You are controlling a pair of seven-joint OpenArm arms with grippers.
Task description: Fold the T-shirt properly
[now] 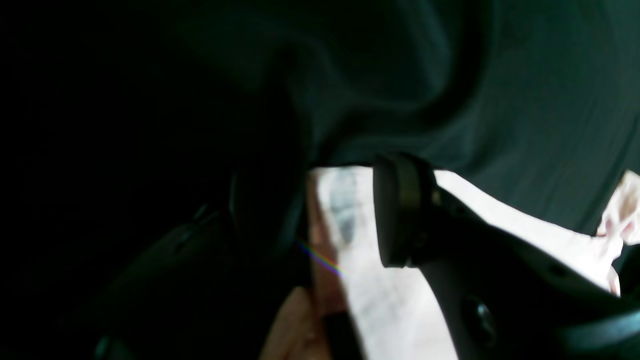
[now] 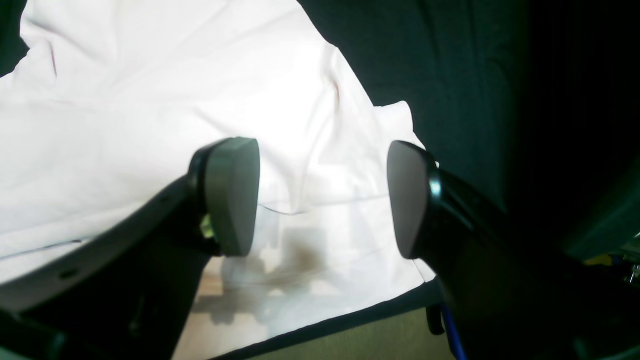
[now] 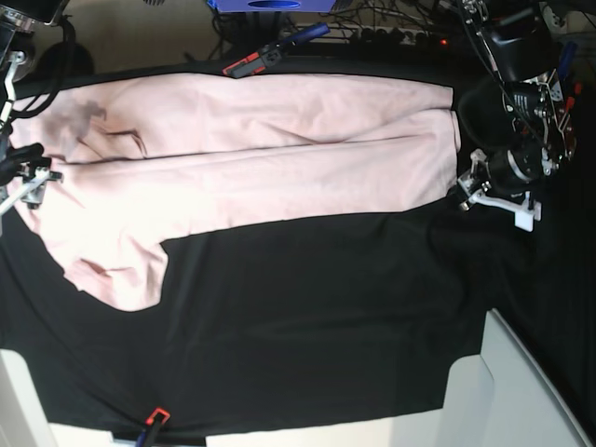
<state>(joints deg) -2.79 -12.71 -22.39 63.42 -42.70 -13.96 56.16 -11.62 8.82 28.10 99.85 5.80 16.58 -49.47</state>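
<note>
The pale pink T-shirt (image 3: 261, 158) lies spread across the far half of the black table cloth (image 3: 307, 317), with a sleeve (image 3: 116, 270) hanging toward the near left. At the shirt's right end my left gripper (image 3: 466, 193) sits low on the cloth. In the left wrist view its fingers (image 1: 400, 210) stand apart with the shirt's edge (image 1: 350, 260) between them. My right gripper (image 3: 33, 177) is at the shirt's left end. In the right wrist view the right gripper (image 2: 320, 200) hangs open just above the T-shirt (image 2: 150, 100), gripping nothing.
A red-and-black clamp (image 3: 250, 63) with a blue handle holds the cloth at the far edge, and another clamp (image 3: 154, 417) sits at the near edge. White panels (image 3: 521, 391) stand at the near right corner. Cables (image 3: 391, 33) run behind the table.
</note>
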